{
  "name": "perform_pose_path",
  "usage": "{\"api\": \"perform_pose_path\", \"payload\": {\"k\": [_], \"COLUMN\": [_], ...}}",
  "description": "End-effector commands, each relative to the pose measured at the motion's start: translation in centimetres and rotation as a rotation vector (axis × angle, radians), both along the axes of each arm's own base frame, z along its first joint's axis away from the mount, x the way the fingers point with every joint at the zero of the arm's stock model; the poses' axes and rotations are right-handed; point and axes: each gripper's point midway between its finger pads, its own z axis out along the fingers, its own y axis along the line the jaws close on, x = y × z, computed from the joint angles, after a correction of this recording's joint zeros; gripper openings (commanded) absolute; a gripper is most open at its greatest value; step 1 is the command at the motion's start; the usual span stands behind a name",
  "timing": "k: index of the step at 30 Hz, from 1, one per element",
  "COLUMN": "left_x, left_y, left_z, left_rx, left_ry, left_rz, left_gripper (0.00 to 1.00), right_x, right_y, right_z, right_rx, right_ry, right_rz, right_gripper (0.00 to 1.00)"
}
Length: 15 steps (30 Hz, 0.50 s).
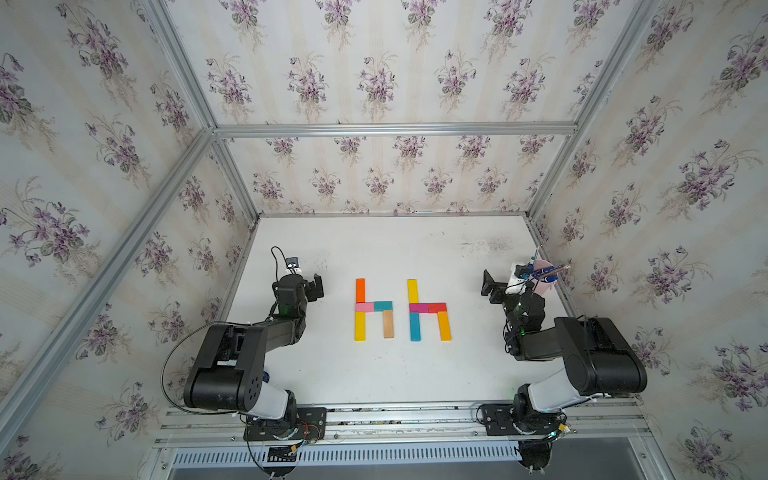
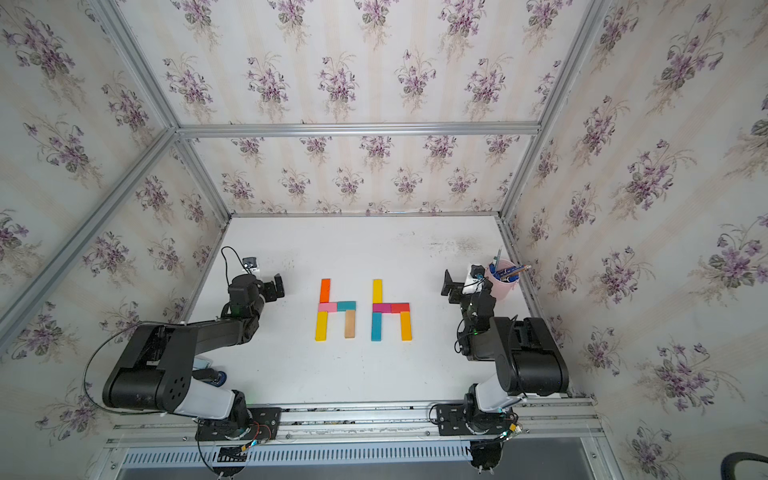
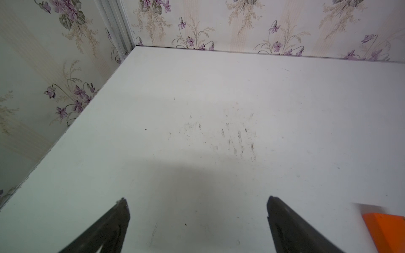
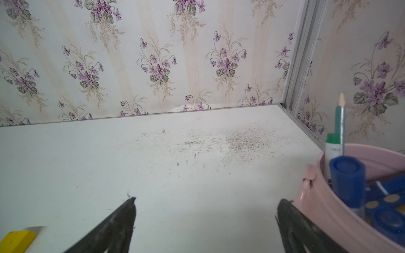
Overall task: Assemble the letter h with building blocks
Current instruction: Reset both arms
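The left gripper (image 1: pixel 316 286) and right gripper (image 1: pixel 488 287) are hanging spread and empty, so any retreat should be steering clear of the flat, coloured wooden building blocks (image 1: pixel 365 307) forming h.

Blocks (image 2: pixel 327 307) at nine o'clock: orange (image 1: pixel 360 290), pink (image 1: pixel 365 307), teal (image 1: pixel 383 306), yellow (image 1: pixel 360 326), tan (image 1: pixel 388 324); at three o'clock: second yellow (image 1: pixel 412 291), magenta (image 1: pixel 418 308), red (image 1: pixel 437 308), blue (image 1: pixel 414 326), amber (image 1: pixel 444 326). White table (image 1: pixel 374 374); violet-flowered wallpaper (image 1: pixel 374 83); pink cup (image 2: pixel 505 289).

I note a pale pink cup (image 2: pixel 505 289) at my 2 o'clock, blue pens (image 2: pixel 510 272) sticking out, upright on the white table (image 2: pixel 332 374). Some grey scuffs (image 2: pixel 457 243) toward 1 o'clock. All round, floral wallpaper (image 2: pixel 353 83).
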Motion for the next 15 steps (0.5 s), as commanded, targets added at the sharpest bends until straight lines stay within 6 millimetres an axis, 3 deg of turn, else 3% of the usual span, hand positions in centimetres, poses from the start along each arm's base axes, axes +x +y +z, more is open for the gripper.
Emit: {"api": "perform_pose_path", "payload": {"k": [1, 10, 15], "left_x": [0.38, 0.36, 0.37], "left_y": [0.15, 0.15, 0.12], "left_z": [0.69, 0.66, 0.64], "left_rx": [0.014, 0.015, 0.015], "left_ry": [-0.023, -0.022, -0.021], "left_rz": [0.002, 0.003, 0.002], "left_gripper": [1.0, 1.0, 1.0], "right_x": [0.11, 0.63, -0.23], "right_y": [0.28, 0.51, 0.54], "right_z": [-0.15, -0.64, -0.09], "right_rx": [-0.011, -0.024, -0.024], "right_ry": [0.007, 0.032, -0.003], "right_rz": [0.014, 0.008, 0.011], "right_gripper": [1.0, 1.0, 1.0]}}
